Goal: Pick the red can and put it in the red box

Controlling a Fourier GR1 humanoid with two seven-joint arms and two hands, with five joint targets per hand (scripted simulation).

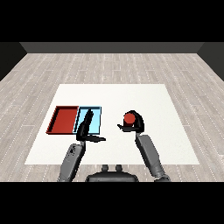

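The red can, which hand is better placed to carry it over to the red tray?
The right hand: its fingers already curl round the red can. The left hand holds nothing, fingers straight over the light blue tray, though it is nearer the red tray.

The red can stands upright right of both trays; the flat red tray lies at the left, touching the blue one

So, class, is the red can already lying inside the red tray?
No, the red can is held in the right hand over the white table, well apart from the red tray.
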